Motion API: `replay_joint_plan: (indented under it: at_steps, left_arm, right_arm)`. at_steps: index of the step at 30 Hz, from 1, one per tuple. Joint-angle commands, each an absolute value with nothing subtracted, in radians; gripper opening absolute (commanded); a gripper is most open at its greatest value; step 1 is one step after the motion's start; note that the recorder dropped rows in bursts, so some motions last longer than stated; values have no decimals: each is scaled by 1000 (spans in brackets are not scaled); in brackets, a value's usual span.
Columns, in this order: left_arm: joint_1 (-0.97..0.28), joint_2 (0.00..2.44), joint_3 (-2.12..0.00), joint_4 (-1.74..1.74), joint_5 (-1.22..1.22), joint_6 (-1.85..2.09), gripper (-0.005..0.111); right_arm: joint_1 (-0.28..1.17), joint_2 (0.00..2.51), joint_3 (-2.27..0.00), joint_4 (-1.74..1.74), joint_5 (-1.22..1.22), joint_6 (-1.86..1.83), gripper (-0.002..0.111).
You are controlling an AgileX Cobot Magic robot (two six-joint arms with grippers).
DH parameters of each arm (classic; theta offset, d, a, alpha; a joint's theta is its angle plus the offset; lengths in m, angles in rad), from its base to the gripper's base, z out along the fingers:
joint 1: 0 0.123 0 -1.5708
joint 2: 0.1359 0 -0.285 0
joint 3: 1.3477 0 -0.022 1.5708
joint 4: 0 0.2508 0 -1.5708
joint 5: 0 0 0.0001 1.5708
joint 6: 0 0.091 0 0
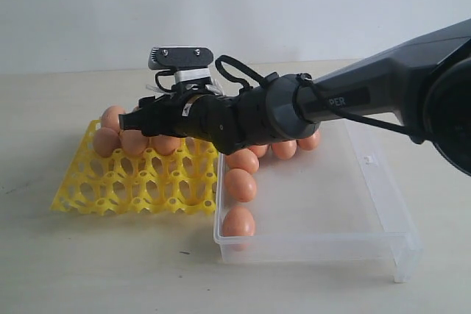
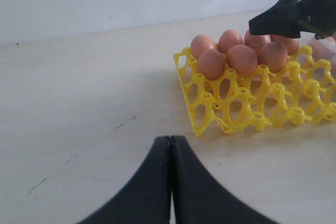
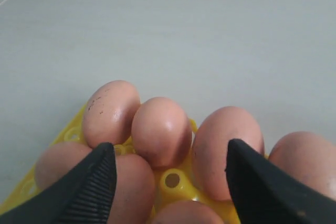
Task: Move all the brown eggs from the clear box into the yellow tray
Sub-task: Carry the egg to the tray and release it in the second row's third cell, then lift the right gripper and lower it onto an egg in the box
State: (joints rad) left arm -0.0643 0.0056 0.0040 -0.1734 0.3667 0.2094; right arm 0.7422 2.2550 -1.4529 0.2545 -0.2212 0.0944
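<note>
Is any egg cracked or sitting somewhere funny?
Nothing stands out. The brown eggs look whole: some sit in the yellow tray, the rest lie inside the clear box.

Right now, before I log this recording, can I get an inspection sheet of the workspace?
Surface: pale tabletop, a few small dark marks.
Job's things: several orange-brown oval eggs sit in the back cells of the bright yellow plastic lattice tray; other eggs lie along two walls of the clear shallow plastic box.
Clutter: nothing seen.
Hands: right hand open above the tray's eggs; left hand shut, off the tray, holding nothing.
Cables: black cable looped at the right wrist.
Surroundings: plain pale wall.
</note>
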Motion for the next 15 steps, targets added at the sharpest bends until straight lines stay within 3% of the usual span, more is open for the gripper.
replay_joint_plan:
  at_steps: [1, 3, 7, 8, 10, 15]
  left_arm:
    - [-69, 0, 0, -171, 359, 209, 0]
    - [-69, 0, 0, -171, 359, 209, 0]
    - [-69, 0, 0, -171, 359, 209, 0]
    - [-69, 0, 0, -171, 359, 209, 0]
    - [-69, 0, 0, -171, 359, 209, 0]
    - [-69, 0, 0, -171, 359, 209, 0]
  right_arm:
    - [743, 2203, -1461, 251, -151, 86, 59]
    - [743, 2145, -1461, 253, -51, 59, 54]
    - [743, 1946, -1449, 251, 301, -172, 32]
    - [743, 1904, -1434, 249, 355, -196, 32]
    - [717, 1780, -1362, 236, 473, -198, 32]
    - [496, 1663, -1214, 229, 563, -155, 56]
